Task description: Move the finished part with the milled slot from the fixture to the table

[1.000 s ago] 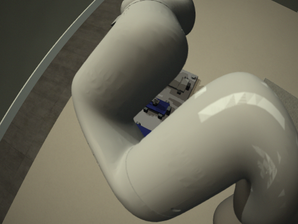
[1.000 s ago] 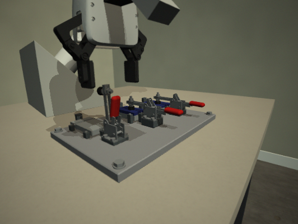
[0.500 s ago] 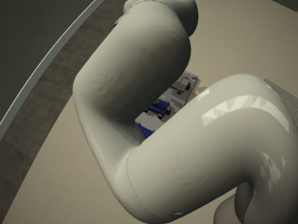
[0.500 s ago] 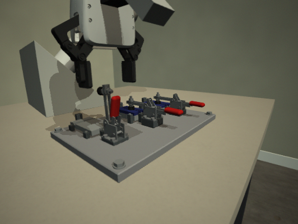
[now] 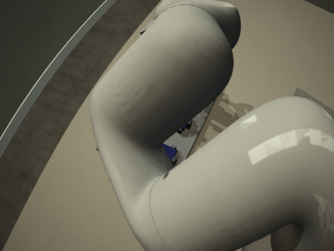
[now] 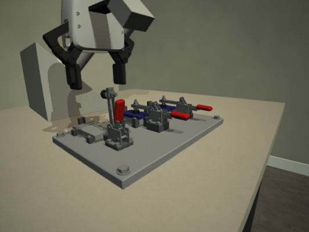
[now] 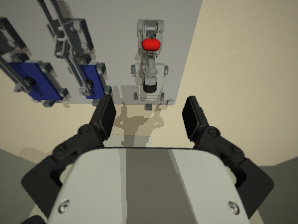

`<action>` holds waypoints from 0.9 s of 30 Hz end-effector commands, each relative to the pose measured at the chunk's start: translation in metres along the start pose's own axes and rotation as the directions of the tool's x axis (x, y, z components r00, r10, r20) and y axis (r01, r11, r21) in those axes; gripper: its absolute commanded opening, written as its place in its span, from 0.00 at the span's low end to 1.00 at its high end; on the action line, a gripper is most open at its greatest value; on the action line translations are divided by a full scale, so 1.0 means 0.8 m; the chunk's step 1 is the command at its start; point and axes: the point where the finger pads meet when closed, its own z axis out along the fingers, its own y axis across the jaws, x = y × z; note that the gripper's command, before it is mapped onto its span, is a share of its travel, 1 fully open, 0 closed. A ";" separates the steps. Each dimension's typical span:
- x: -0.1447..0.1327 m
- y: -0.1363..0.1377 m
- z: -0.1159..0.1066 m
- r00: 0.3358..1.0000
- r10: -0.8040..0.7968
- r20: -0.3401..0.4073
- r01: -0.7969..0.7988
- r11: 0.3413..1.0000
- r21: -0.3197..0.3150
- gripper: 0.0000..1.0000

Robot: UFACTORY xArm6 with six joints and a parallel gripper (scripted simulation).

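Observation:
My gripper (image 6: 97, 82) is open and empty, hovering above the near-left end of the grey fixture plate (image 6: 162, 139). Below it the grey finished part (image 6: 88, 130) lies in its nest. Its clamp (image 6: 116, 136) is open, with the red handle (image 6: 119, 109) upright and the arm raised. Two blue blanks (image 6: 136, 113) (image 6: 169, 108) sit in the other nests under clamps whose red handles (image 6: 180, 115) (image 6: 204, 108) lie flat. In the wrist view the open clamp's red handle (image 7: 151, 44) stands well beyond my fingertips, and both blanks (image 7: 31, 80) (image 7: 92, 76) show at the left. In the top view the arm hides all but a strip of the grey plate and bits of blue.
A large grey block (image 6: 38, 78) stands behind the plate at the back left. The table's edge (image 6: 270, 151) drops off at the right. Bolt heads (image 6: 123, 169) stick up at the plate's corners.

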 end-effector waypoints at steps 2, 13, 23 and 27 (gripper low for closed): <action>-0.011 0.000 -0.002 1.000 -0.002 -0.004 0.002 1.000 -0.003 1.00; -0.044 0.000 -0.002 1.000 -0.002 -0.004 0.002 1.000 -0.003 1.00; -0.048 0.000 -0.002 1.000 -0.002 -0.004 0.002 1.000 -0.003 1.00; -0.048 0.000 0.000 1.000 -0.002 -0.004 0.002 1.000 -0.003 1.00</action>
